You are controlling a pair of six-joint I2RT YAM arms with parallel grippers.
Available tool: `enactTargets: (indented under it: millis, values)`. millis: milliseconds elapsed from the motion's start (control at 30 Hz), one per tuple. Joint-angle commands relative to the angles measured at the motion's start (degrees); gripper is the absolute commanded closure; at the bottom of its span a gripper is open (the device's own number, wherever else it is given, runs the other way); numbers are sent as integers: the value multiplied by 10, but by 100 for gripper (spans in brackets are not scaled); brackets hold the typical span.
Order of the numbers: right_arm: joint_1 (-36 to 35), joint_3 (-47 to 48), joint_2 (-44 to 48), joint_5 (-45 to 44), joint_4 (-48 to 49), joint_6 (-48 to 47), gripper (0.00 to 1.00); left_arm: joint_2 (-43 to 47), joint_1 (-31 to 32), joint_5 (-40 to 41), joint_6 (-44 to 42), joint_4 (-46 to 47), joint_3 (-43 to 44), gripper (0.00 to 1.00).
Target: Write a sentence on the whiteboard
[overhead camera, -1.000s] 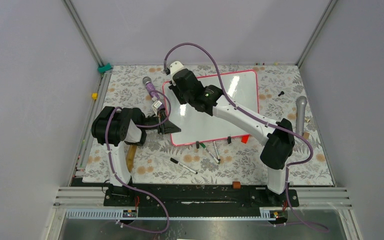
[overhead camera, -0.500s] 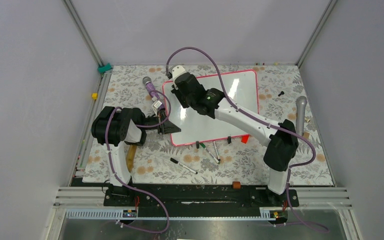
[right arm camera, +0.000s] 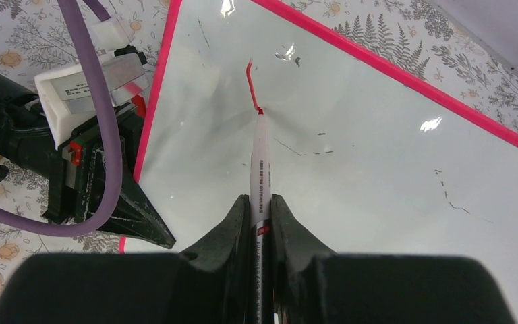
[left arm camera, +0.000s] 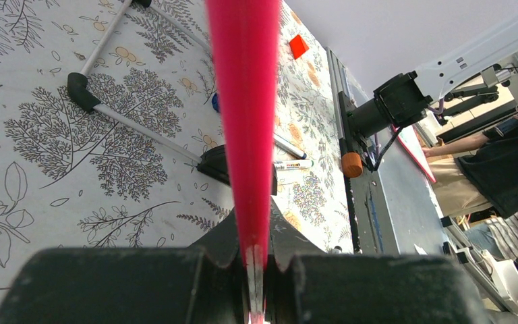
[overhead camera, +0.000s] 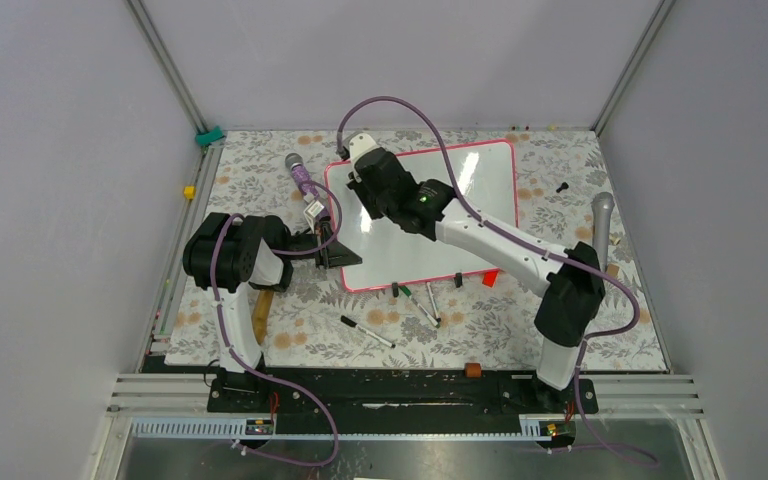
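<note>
One stroke [right arm camera: 250,82] only; pinching marker [right arm camera: 260,162] in right gripper [right arm camera: 261,202], clamping whiteboard [overhead camera: 480,200] (left edge) in left gripper [left arm camera: 253,253], risking skidding from overpressing.

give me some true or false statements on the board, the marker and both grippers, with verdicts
1. The right gripper holds a marker with its tip on the board. True.
2. A full sentence is written on the board. False: the right wrist view shows only one short red stroke at the marker's tip.
3. The left gripper is shut on the board's pink-red frame. True.
4. No pens lie on the table. False: several loose pens lie near the board's near edge.
</note>
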State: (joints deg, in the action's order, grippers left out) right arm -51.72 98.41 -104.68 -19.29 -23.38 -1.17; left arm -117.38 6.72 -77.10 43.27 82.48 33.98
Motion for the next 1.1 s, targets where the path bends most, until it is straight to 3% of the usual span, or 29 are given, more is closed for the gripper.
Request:
enactTargets:
  millis: [0, 1067]
  values:
    - [3, -4, 53, 0, 29, 8, 100, 9, 0, 0, -25, 17, -9, 100]
    - [6, 35, 3, -64, 24, -12, 100, 9, 0, 1, -25, 17, -8, 100]
